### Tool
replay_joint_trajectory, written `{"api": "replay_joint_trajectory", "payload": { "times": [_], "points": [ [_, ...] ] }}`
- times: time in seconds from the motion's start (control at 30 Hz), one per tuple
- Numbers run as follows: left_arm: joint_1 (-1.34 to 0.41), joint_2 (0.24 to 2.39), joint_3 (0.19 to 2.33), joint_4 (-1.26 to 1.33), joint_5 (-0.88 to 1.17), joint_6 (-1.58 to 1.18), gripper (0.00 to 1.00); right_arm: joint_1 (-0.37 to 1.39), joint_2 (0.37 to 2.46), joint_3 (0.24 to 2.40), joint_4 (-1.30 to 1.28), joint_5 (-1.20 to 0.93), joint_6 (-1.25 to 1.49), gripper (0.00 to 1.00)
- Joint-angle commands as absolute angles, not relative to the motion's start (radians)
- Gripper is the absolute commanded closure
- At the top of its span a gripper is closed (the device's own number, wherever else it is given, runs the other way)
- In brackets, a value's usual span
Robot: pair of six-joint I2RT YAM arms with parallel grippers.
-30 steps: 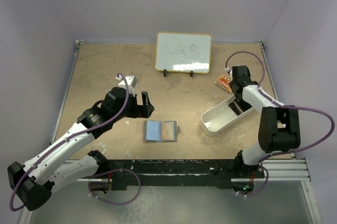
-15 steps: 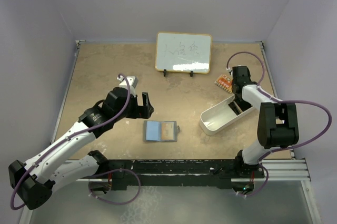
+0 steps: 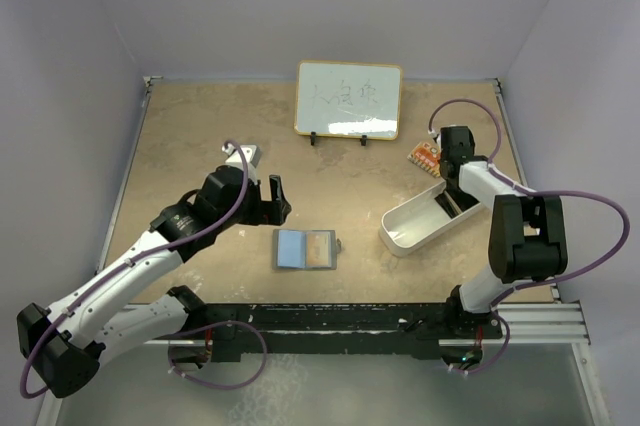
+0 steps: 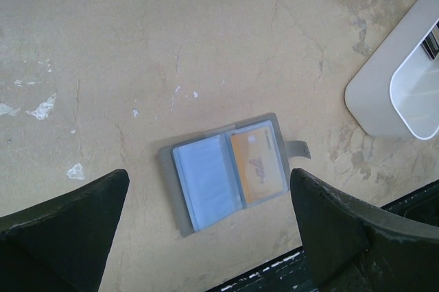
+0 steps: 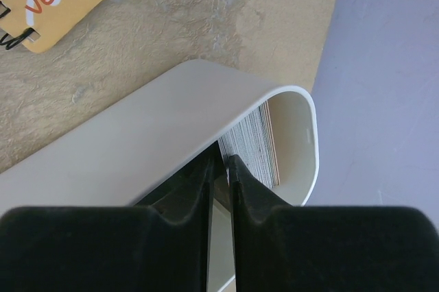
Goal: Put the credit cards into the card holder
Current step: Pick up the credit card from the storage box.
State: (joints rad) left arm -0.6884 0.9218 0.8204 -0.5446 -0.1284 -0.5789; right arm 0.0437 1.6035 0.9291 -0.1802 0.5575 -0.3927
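Observation:
The grey card holder (image 3: 305, 249) lies open on the table near the front edge. A light blue credit card (image 4: 206, 182) fills its left pocket and an orange-gold credit card (image 4: 257, 166) its right pocket. My left gripper (image 4: 209, 189) hovers over it, open wide, with nothing between its fingers. My right gripper (image 5: 228, 162) reaches down into the white tray (image 5: 302, 100), at the near end of a stack of cards (image 5: 257, 144) standing on edge. Its jaws are pinched almost together, with a thin card edge between the tips.
The white oblong tray (image 3: 405, 231) sits at the right, angled towards the right wall. An orange printed tag (image 3: 424, 155) lies just behind it. A small whiteboard (image 3: 348, 99) stands at the back centre. The black base rail runs along the front edge.
My right gripper's jaws have closed from half open to nearly together inside the tray, and its arm shifted slightly. The left arm and the card holder have not moved.

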Motion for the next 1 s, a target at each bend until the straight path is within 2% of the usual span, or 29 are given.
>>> {"api": "replay_joint_trajectory", "payload": {
  "times": [0.0,0.23,0.53,0.83,0.97],
  "points": [
    [-0.689,0.928,0.837,-0.54,-0.152,-0.551,0.02,0.036,1.584,0.949,-0.158,0.563,-0.394,0.86],
    [-0.69,0.932,0.834,-0.554,-0.198,-0.57,0.0,0.035,1.552,0.966,-0.217,0.546,-0.387,1.0],
    [-0.69,0.993,0.826,-0.575,-0.246,-0.611,0.01,0.037,1.46,0.976,-0.298,0.446,-0.328,1.0],
    [-0.69,1.027,0.77,-0.575,-0.255,-0.77,0.12,0.037,1.333,1.043,-0.413,0.381,-0.276,1.0],
    [-0.689,1.044,0.698,-0.526,-0.196,-0.848,0.19,0.037,1.278,1.096,-0.46,0.254,-0.236,1.0]
  ]
}}
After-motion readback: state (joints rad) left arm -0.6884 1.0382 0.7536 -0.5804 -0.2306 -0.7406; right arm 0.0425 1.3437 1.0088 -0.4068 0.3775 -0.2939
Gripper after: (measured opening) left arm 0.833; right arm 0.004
